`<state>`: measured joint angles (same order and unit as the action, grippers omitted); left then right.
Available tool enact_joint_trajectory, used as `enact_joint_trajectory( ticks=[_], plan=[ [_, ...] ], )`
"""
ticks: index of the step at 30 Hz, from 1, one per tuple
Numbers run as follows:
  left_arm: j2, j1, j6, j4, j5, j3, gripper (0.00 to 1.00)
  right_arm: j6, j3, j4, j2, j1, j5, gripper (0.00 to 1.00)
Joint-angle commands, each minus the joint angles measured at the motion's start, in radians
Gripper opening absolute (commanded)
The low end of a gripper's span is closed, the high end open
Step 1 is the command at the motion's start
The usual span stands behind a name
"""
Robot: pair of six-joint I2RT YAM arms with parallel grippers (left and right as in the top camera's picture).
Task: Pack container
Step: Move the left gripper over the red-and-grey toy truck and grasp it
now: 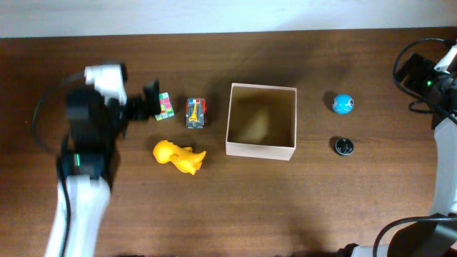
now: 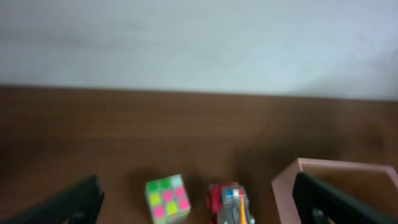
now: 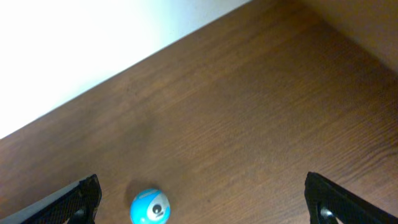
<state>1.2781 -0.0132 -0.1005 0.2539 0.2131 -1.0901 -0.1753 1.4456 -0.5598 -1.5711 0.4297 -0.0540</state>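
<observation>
The container [image 1: 261, 149] is a square white box with a tan inside, standing empty at the table's middle; its corner shows in the left wrist view [image 2: 292, 180]. My left gripper [image 1: 148, 101] is open, just left of a colourful cube [image 1: 166, 106], which shows between the fingers in the left wrist view [image 2: 168, 198]. A small red and grey toy car [image 1: 196, 113] sits beside the cube and shows in the left wrist view [image 2: 231, 204]. A yellow toy animal [image 1: 178, 156] lies in front. My right gripper is open at the far right; its fingers are in the overhead view.
A blue ball [image 1: 343, 104] lies right of the box and shows in the right wrist view [image 3: 150, 207]. A small black round object [image 1: 344, 146] lies in front of it. Cables hang at the right edge [image 1: 410, 68].
</observation>
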Motion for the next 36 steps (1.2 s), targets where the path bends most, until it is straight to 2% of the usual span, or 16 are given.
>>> enact_joint_trajectory(
  ticks=[1,4,8,12,15,22,26,29,32,36],
  plan=[
    [0.191,0.004,0.027,0.104,0.131,-0.210,0.99,0.010,0.022,0.002,-0.003,0.003,-0.003,0.99],
    [0.333,0.004,0.027,0.164,0.235,-0.363,0.99,0.010,0.022,0.002,-0.003,0.003,-0.003,0.99],
    [0.423,0.004,0.020,0.147,0.423,-0.430,0.99,0.010,0.021,0.002,-0.003,0.003,-0.003,0.99],
    [0.437,0.004,0.019,0.117,0.477,-0.430,0.99,0.010,0.022,0.002,-0.003,0.003,-0.003,0.99],
    [0.437,0.018,0.019,0.127,0.461,-0.430,0.99,0.010,0.022,0.002,-0.003,0.003,-0.003,0.99],
    [0.446,0.210,0.020,0.392,0.082,-0.430,0.99,0.010,0.022,0.002,-0.003,0.003,-0.003,0.99],
    [0.457,0.326,0.020,0.416,0.002,-0.430,0.99,0.010,0.021,0.002,-0.003,0.003,-0.003,0.99],
    [0.459,0.371,0.026,0.426,-0.178,-0.430,0.99,0.010,0.022,0.002,-0.003,0.003,-0.003,0.99],
    [0.460,0.367,-0.075,0.465,-0.346,-0.430,0.99,0.010,0.022,0.002,-0.003,0.003,-0.003,0.98],
    [0.461,0.328,-0.214,0.511,-0.344,-0.430,0.99,0.010,0.022,0.002,-0.003,0.003,-0.003,0.99]
  ],
)
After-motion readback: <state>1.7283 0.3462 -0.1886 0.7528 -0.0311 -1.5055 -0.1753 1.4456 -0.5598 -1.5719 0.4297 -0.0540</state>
